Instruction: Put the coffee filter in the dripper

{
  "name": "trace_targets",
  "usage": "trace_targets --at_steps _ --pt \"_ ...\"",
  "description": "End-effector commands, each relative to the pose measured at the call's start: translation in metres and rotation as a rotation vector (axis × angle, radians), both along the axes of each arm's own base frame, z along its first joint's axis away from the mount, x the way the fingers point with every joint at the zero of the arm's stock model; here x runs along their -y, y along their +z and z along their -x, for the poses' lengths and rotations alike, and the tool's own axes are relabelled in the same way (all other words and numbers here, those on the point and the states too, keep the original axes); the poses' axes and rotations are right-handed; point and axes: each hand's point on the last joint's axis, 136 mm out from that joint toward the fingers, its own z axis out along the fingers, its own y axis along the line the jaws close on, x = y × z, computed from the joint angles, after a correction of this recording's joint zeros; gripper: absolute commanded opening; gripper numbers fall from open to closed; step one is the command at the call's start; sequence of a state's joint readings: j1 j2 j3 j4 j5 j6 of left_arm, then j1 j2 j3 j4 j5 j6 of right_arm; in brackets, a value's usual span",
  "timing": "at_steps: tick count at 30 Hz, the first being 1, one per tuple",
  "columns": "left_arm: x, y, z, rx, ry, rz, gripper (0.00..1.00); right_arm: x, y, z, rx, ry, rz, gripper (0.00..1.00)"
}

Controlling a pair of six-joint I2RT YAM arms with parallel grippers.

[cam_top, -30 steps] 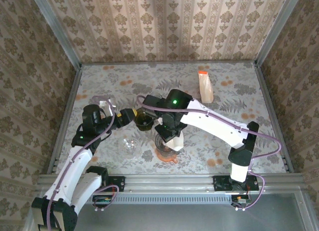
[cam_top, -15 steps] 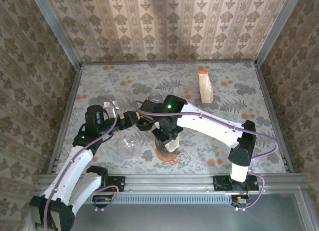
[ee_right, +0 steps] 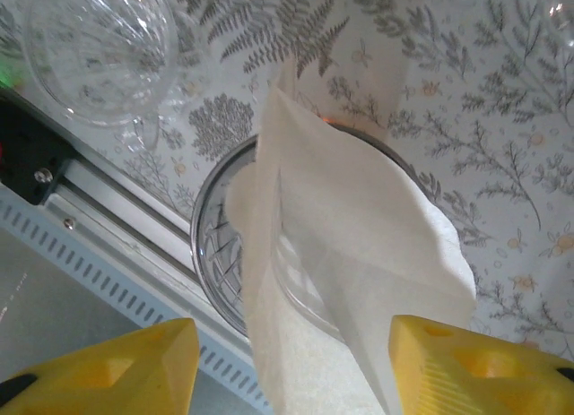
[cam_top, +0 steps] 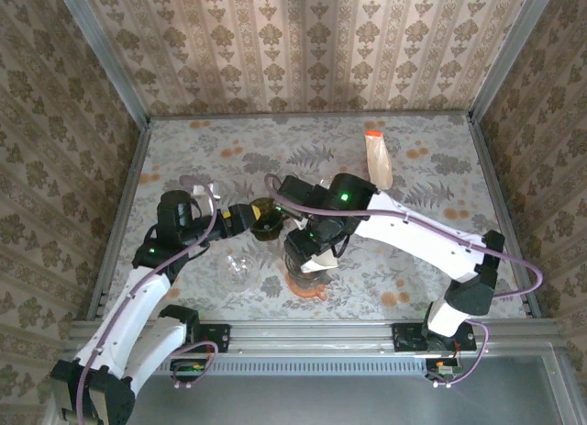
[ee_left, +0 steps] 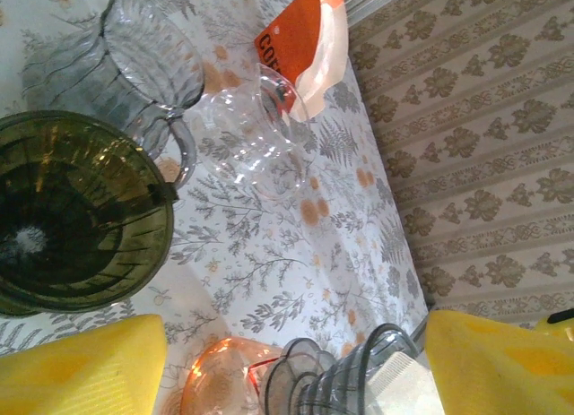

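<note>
**Right gripper (ee_right: 291,370) spread over the dripper, filter loose between its fingers**

The right gripper's job now, as I judge it, is to let go cleanly and leave the paper seated. It should draw straight back from the cup without brushing the paper. If the cone stays partly folded, one closed fingertip could press it down against the ribbed wall. Light pressure only, since the dripper sits on a small orange base (cam_top: 309,290) and may tip or slide.

In the right wrist view the two yellow fingers (ee_right: 99,370) sit in the lower corners, wide apart and pinching nothing. The coffee filter (ee_right: 350,236) rises between them through the middle of the frame. Its right edge runs just beside the right finger, and I cannot tell whether they touch. The paper is partly open, its sides spread apart over the mouth of the dripper (ee_right: 211,245). Part of it hangs over the rim towards the lower edge of the frame, so it looks placed but not fully opened out. Beyond it is the patterned table (ee_right: 466,101), with a clear glass (ee_right: 99,47) at upper left.

In the top view the left gripper (cam_top: 249,218) sits left of centre beside a green dripper (cam_top: 267,226). In its own wrist view its fingers are spread and empty.
</note>
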State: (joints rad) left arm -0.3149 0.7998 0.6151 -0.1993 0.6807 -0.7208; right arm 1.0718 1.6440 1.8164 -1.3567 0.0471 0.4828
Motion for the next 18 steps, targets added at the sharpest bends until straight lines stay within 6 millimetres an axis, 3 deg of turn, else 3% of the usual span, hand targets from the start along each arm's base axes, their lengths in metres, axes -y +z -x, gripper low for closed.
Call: trace_targets --at_steps 1,5,9,14,18 --pt "0.006 0.016 0.002 0.032 -0.03 -0.006 0.76 0.004 0.014 -0.005 0.074 -0.015 -0.039 0.67" --pt "0.018 0.024 0.011 0.048 -0.08 -0.038 0.72 0.013 0.027 -0.012 0.159 -0.023 -0.087 0.68" --pt "0.031 0.021 0.02 0.052 -0.121 -0.128 0.64 0.02 0.024 -0.012 0.177 -0.028 -0.135 0.67" --pt "0.039 0.013 0.03 0.02 -0.168 -0.212 0.56 0.002 0.005 0.009 0.086 0.083 -0.186 0.57" --pt "0.044 0.01 0.034 -0.001 -0.185 -0.213 0.54 0.0 -0.012 0.013 0.06 0.102 -0.166 0.49"
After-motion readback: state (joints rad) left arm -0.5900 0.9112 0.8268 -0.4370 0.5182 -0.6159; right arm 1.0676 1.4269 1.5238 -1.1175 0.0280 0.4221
